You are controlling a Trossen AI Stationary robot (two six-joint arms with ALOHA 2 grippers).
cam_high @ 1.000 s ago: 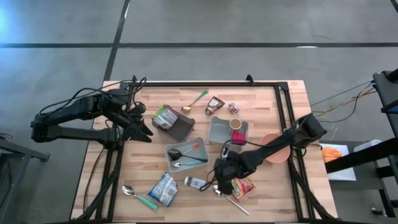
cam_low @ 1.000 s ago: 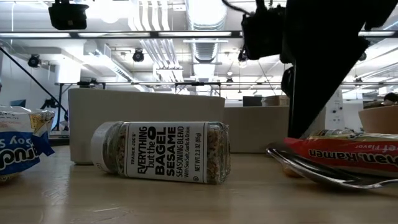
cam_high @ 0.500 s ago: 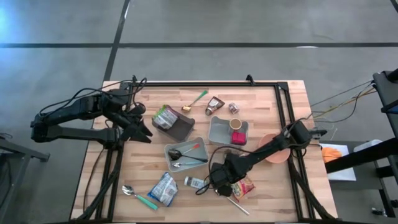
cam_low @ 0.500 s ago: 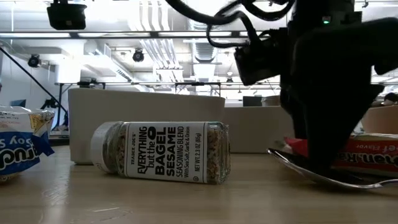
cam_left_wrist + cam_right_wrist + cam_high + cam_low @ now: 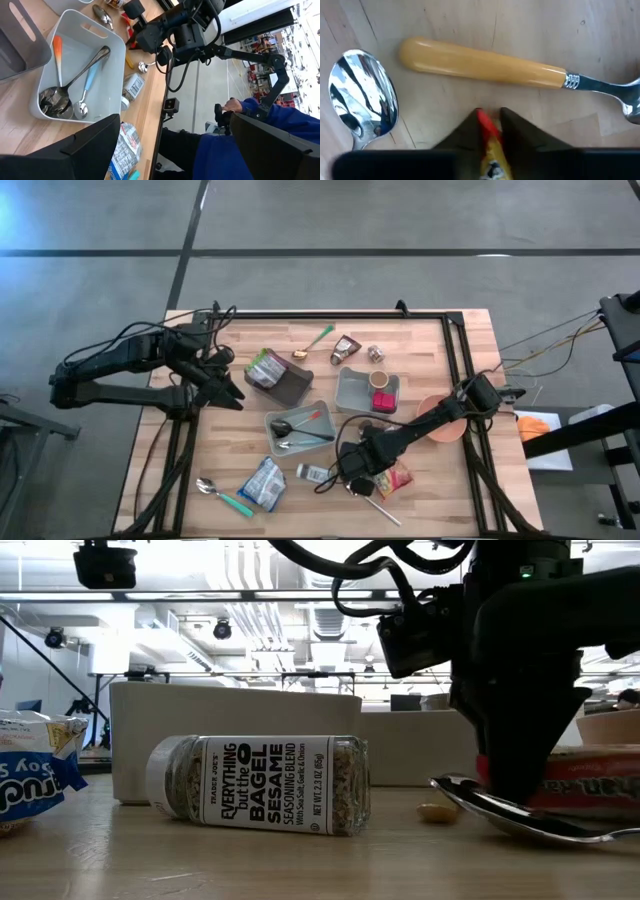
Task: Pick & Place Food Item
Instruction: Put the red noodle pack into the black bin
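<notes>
- Our right claw (image 5: 490,120) is nearly shut, its tips pinching the edge of the ramen packet (image 5: 393,481), which lies on the table under it.
- Just ahead of the tips we see a yellow-handled utensil (image 5: 485,64) and a spoon (image 5: 364,107).
- Beside the claw lies the seasoning jar (image 5: 262,785).
- Beyond the jar, the grey bin (image 5: 322,434) holds spoons.
- Our left claw (image 5: 228,388) hangs wide open, well apart.

Wood table (image 5: 440,340) w/ grey bins (image 5: 300,428), seasoning jar (image 5: 258,783), spoons (image 5: 364,111), snack packets (image 5: 263,483).
</notes>
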